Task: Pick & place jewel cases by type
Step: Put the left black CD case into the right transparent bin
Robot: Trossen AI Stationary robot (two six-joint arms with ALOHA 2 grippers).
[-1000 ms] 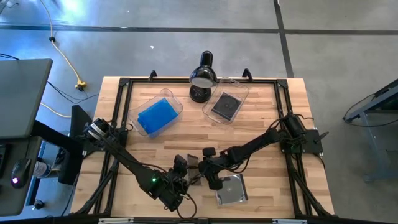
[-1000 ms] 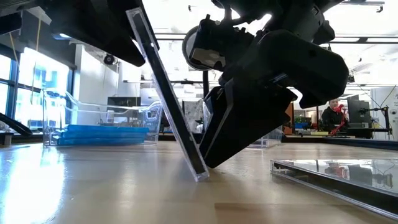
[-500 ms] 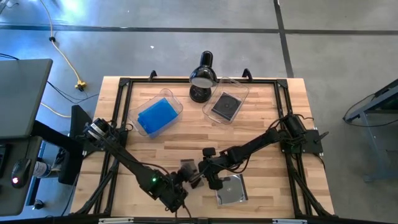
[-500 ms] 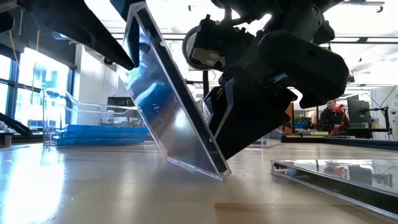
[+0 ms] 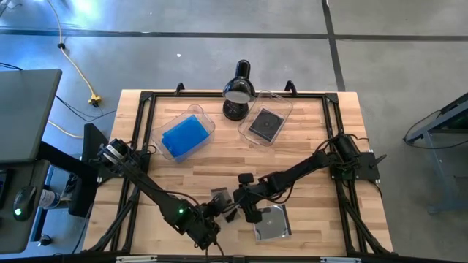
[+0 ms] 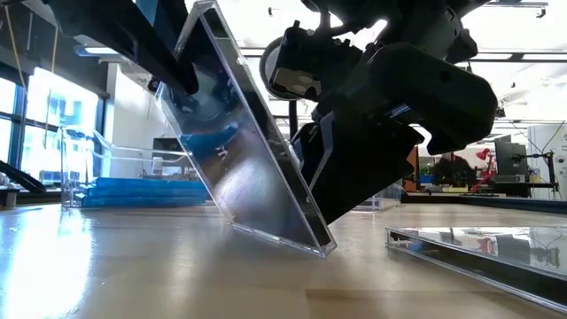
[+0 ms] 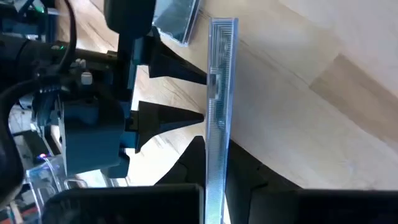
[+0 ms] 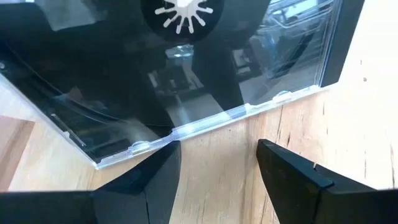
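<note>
Left gripper (image 5: 216,214) at the table's (image 5: 307,157) 6 o'clock edge is clamped on one clear jewel case (image 6: 244,146), held on edge and tilted, its lower corner touching or just off the wood in the low view; the left wrist view shows the case edge-on (image 7: 221,106) between the dark fingers. Right gripper (image 5: 245,203) sits just at 3 o'clock of it, fingers spread wide and gripping nothing, tips pointed at the case's clear side edge (image 8: 205,118), close but apart. Second clear case (image 5: 271,222) lies flat on the wood at roughly 5 o'clock of the right gripper. Count loose on the table: 2 clear, one held, one flat. Two clear tubs toward 12 o'clock: left tub (image 5: 199,111) holds blue cases (image 5: 183,136) stacked flat, count not readable; right tub (image 5: 281,104) holds at least one dark case (image 5: 265,124). One black desk lamp (image 5: 238,89) stands between the tubs.
</note>
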